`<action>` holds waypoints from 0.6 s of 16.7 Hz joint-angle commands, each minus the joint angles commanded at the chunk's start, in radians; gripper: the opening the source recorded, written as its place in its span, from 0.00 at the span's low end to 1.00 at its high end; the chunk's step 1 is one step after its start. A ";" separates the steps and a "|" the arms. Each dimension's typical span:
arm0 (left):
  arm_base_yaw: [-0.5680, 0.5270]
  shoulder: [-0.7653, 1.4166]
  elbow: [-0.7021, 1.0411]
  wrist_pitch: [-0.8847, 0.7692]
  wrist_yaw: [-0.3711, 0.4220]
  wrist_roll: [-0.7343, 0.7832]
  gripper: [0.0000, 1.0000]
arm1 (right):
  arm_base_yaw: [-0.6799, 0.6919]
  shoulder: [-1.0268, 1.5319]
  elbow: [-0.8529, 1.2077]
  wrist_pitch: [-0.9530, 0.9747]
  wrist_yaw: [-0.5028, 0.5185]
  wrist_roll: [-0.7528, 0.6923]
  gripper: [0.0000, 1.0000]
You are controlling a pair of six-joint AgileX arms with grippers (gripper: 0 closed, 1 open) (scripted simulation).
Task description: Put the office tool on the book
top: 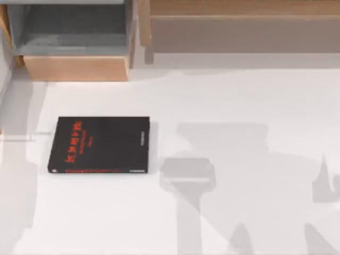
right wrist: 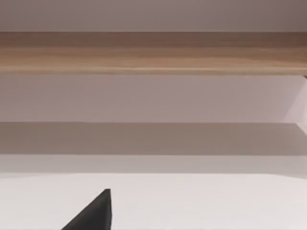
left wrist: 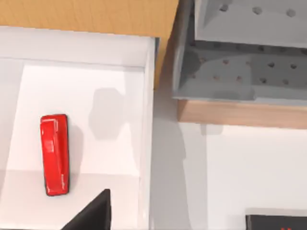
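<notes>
The office tool is a small glossy red stapler-like piece lying flat on the floor of a white walled compartment, seen in the left wrist view. A dark part of my left gripper hangs above that compartment, just beside the tool's near end and apart from it. The book lies flat on the white table at the left of the top view, black with red lettering. One corner of the book also shows in the left wrist view. A dark part of my right gripper hangs over bare table.
A grey perforated box with a wooden front stands at the back left, behind the book. A long wooden shelf runs along the back right. Arm shadows fall on the white table right of the book.
</notes>
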 joint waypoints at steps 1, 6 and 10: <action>0.012 0.092 0.085 -0.049 -0.004 0.006 1.00 | 0.000 0.000 0.000 0.000 0.000 0.000 1.00; 0.068 0.496 0.445 -0.244 -0.038 0.033 1.00 | 0.000 0.000 0.000 0.000 0.000 0.000 1.00; 0.102 0.744 0.653 -0.349 -0.076 0.051 1.00 | 0.000 0.000 0.000 0.000 0.000 0.000 1.00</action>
